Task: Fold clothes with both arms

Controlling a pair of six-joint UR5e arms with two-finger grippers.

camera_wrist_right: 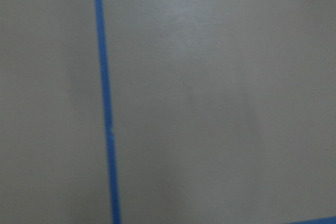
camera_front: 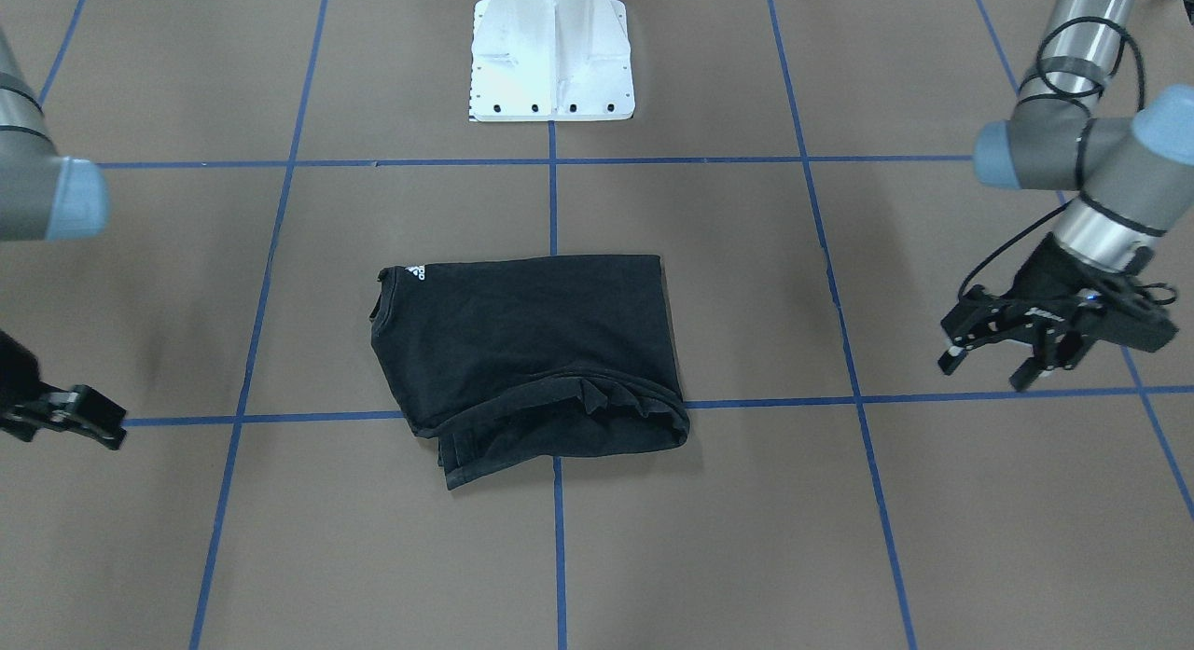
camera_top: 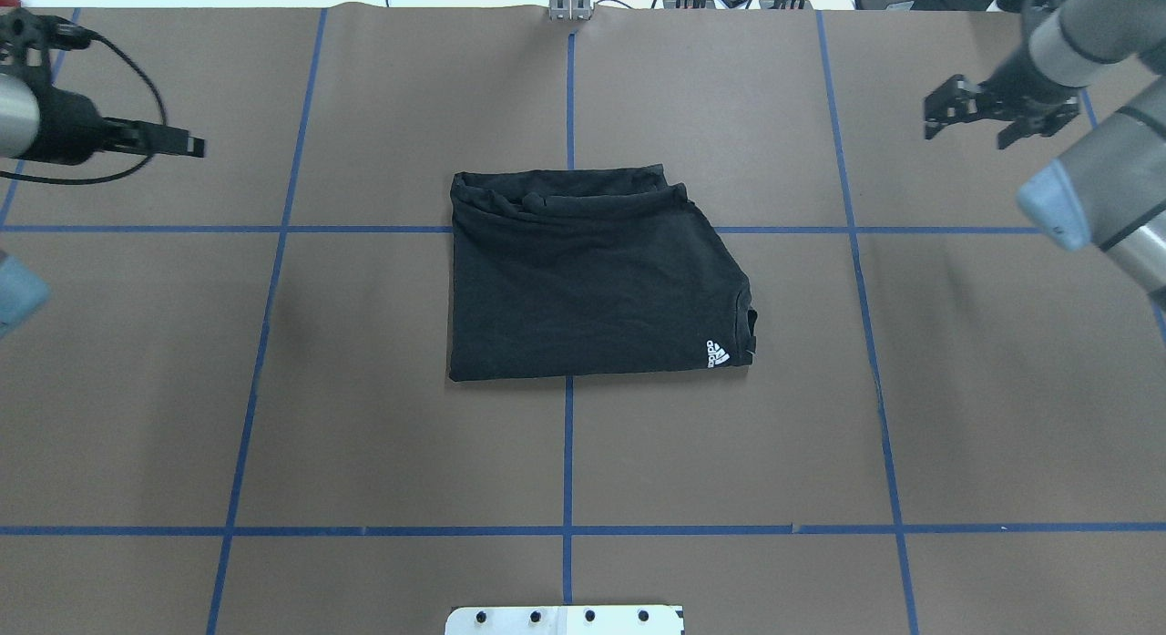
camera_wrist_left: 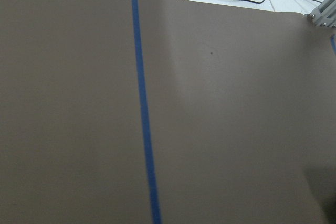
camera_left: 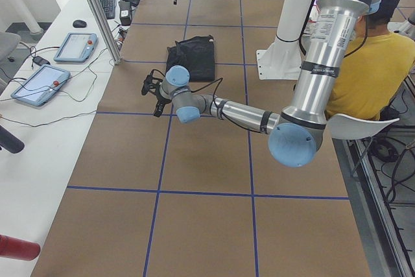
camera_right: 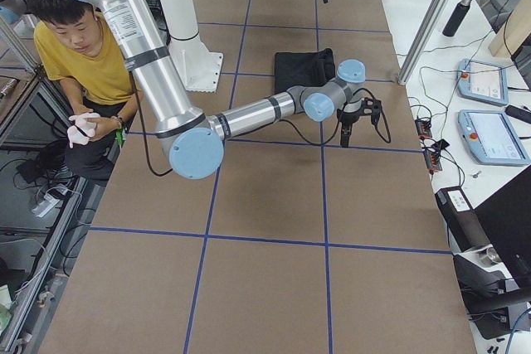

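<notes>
I count one black T-shirt [camera_top: 583,289], folded into a rough rectangle at the middle of the worktop [camera_top: 364,435], with one small white mark [camera_top: 717,353] at its collar corner. Two end effectors hang well apart from it, one on each side. The left end effector [camera_front: 987,368] and the right end effector [camera_top: 967,134] both have their fingers spread.

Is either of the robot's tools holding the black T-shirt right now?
No: the T-shirt lies folded mid-table, and the left tool and right tool hang open at the sides, apart from it.
</notes>
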